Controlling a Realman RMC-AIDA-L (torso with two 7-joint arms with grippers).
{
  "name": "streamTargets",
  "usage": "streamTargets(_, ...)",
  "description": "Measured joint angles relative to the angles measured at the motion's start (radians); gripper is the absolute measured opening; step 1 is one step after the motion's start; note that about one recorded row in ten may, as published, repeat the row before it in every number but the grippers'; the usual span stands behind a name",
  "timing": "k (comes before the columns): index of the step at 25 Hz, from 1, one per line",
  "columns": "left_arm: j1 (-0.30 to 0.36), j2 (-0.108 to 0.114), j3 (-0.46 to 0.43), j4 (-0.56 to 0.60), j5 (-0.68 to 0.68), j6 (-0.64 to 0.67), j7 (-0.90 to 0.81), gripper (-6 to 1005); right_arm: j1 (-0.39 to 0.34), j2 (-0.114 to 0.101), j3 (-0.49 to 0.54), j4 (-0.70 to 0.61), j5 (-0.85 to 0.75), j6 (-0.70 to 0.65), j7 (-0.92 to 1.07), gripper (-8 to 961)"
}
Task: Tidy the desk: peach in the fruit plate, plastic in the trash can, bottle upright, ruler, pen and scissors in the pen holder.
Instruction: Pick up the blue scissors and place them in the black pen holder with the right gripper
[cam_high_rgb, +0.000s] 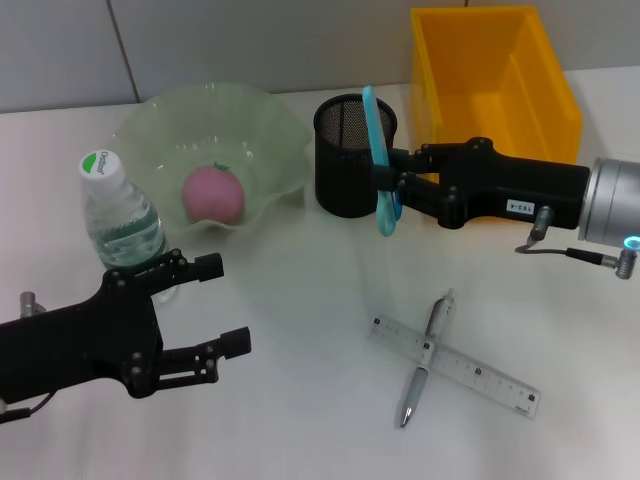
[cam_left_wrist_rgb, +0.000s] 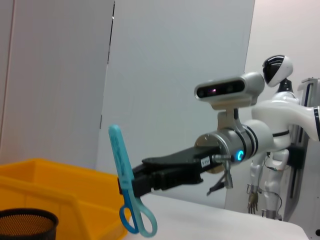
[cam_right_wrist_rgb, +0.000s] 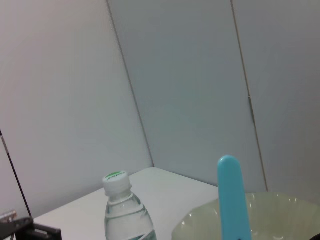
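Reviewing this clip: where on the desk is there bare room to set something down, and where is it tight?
Bare: the desk between the left hand and the crossed pen and ruler, and below the right hand holding the scissors. Crowded: the back row of bottle, fruit plate, pen holder, yellow bin.

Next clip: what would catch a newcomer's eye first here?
Probably the blue scissors gripped by the right hand, held upright with the handles down beside the black mesh pen holder, not yet dropped in. Next comes the pink peach already sitting in the green fruit plate, next to the upright bottle. Nearer the robot, a pen lies crossed over a clear ruler; the left hand hovers open nearby.
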Motion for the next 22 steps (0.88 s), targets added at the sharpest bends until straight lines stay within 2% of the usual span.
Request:
streamTargets(8, -0.011, -0.003, 0.008, -0.026, -0.025, -0.001, 0.009, 861, -0.007, 0.001, 0.009, 0.06, 0.007, -0.067, -0.12, 235)
streamTargets(14, -0.03, -0.005, 0.038, -0.065, -0.068, -0.006, 0.027, 861, -0.01, 0.0, 0.106, 0.157, 0.06, -0.156, -0.264, 235)
streamTargets(22, -0.036, -0.004, 0.038, -0.074, -0.097, -0.009, 0.026, 862, 0.008, 0.001, 0.153, 0.166, 0.073, -0.156, -0.326, 235)
